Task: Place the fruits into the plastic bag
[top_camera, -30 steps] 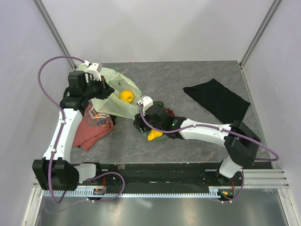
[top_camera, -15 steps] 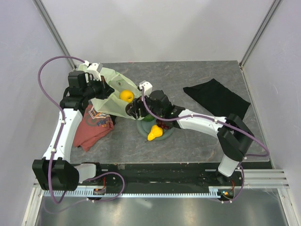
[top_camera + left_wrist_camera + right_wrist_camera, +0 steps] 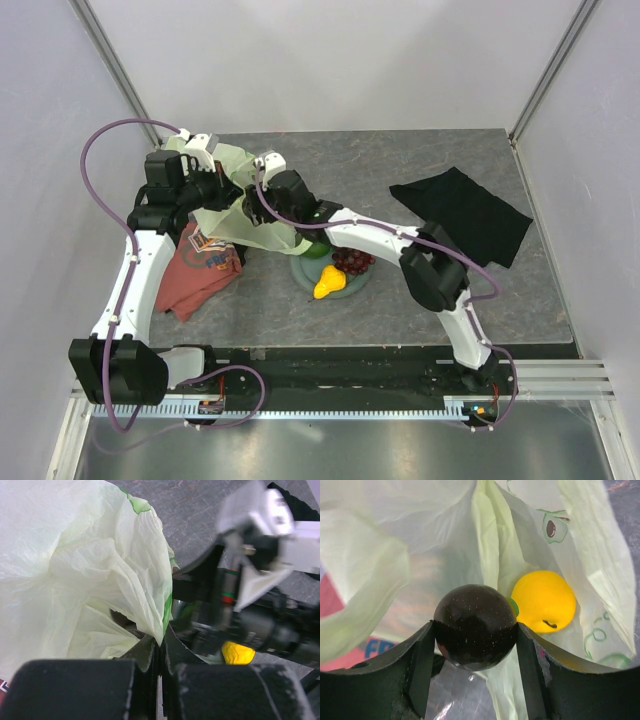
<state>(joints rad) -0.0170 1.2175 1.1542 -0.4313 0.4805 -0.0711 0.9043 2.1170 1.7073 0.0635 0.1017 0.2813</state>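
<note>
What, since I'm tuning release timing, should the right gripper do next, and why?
Probably open the right gripper and let the plum drop. In the right wrist view the plum sits clamped between its fingers, with the plastic bag walls around it and the yellow-orange fruit lying just beyond. The left gripper pinches the bag's edge.

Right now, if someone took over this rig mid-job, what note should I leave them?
Left gripper: shut on the plastic bag at its rim, holding the mouth open.
Right gripper: shut on the dark plum, inside the bag's mouth, not yet released.
Done: the yellow-orange round fruit lies in the bag.
Left: drop the plum, then bag the yellow pear, the grape bunch and the green oval fruit, all on the plate.
</note>
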